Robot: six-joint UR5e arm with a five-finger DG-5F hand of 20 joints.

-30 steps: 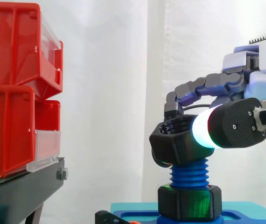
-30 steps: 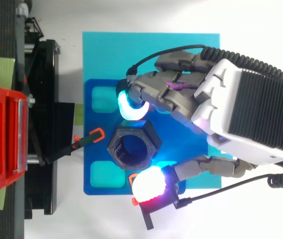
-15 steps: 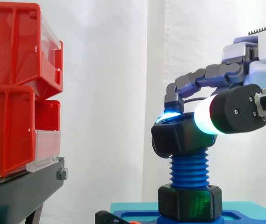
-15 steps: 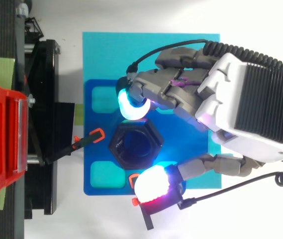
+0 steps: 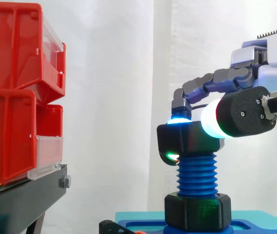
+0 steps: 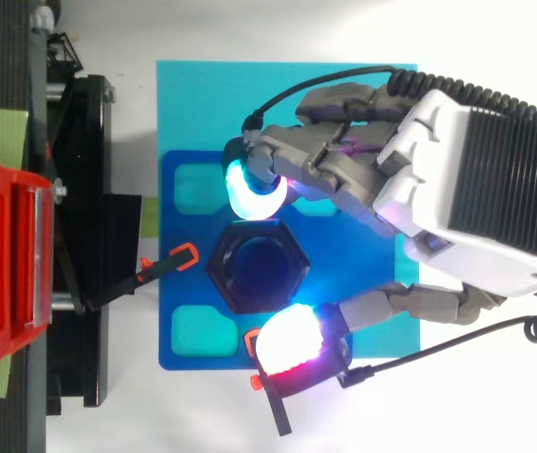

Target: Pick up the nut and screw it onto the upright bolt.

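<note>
1. I see the hand (image 5: 245,113) gripping the black nut (image 5: 187,141) with its glowing pads.
2. The nut sits level atop the blue upright bolt (image 5: 196,178).
3. Red bins (image 5: 16,92) stand far left.

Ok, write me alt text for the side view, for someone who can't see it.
The hand pinches a black nut between glowing pads, the nut sitting level on top of an upright blue bolt. A lower nut sits at the bolt's foot on a blue base; red bins on a black stand are at the left.
</note>
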